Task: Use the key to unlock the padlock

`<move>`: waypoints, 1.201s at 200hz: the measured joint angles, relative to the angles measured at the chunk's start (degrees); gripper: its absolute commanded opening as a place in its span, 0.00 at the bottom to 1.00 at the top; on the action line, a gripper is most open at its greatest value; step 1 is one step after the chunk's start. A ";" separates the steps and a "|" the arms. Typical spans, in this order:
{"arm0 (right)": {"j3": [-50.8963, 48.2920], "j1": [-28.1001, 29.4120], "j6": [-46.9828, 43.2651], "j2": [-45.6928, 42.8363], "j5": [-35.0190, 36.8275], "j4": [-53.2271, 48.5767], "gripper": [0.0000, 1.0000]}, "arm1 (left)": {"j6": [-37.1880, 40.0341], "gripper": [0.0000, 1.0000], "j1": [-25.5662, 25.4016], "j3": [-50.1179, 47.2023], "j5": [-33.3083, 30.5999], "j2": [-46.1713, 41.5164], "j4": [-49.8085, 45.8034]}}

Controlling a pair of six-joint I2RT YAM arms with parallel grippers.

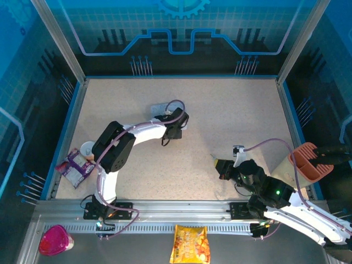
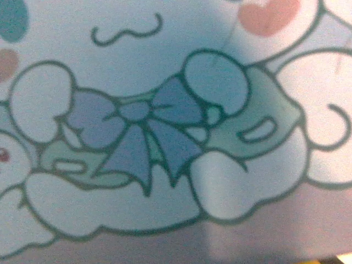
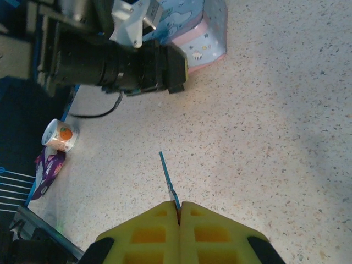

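Right gripper point(image 3: 179, 208): yellow fingers pressed together, pinching the key point(image 3: 168, 180), a thin blue strip sticking out past the tips over the speckled table point(image 3: 275, 137). In your overhead view this pincer sits right of centre, well apart from the tin point(image 1: 158, 108).
Left gripper point(image 1: 175, 123): dark, set against the pale blue tin at mid-table. You cannot tell how far its fingers are parted.
Left wrist camera: you get a close, blurred look at the tin's cartoon print, with a blue bow point(image 2: 148, 121) at centre.
Padlock: you cannot tell where it lies; the area beside the tin is too dark and small to read.
Left edge: small cup point(image 1: 87, 148), purple packet point(image 1: 74, 166).
Front rail: pink container point(image 1: 55, 240), yellow snack bag point(image 1: 190, 245).
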 measured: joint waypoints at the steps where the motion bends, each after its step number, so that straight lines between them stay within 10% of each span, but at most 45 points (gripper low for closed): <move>1: 0.00 -0.02 0.02 0.02 0.02 -0.02 0.00 | -0.24 0.20 -0.24 -0.26 0.00 -0.22 -0.07; 95: 0.00 -1.11 0.37 7.89 -1.11 4.94 0.00 | -12.22 0.31 -11.30 -16.70 0.02 -12.11 2.62; 138: 0.00 -1.51 0.37 8.20 -1.90 6.23 0.00 | -13.14 0.59 -11.91 -21.18 1.14 -15.37 7.19; 240: 0.17 -2.21 0.20 13.49 -5.90 10.38 0.00 | -5.90 0.71 -7.13 -52.41 16.24 -41.05 36.61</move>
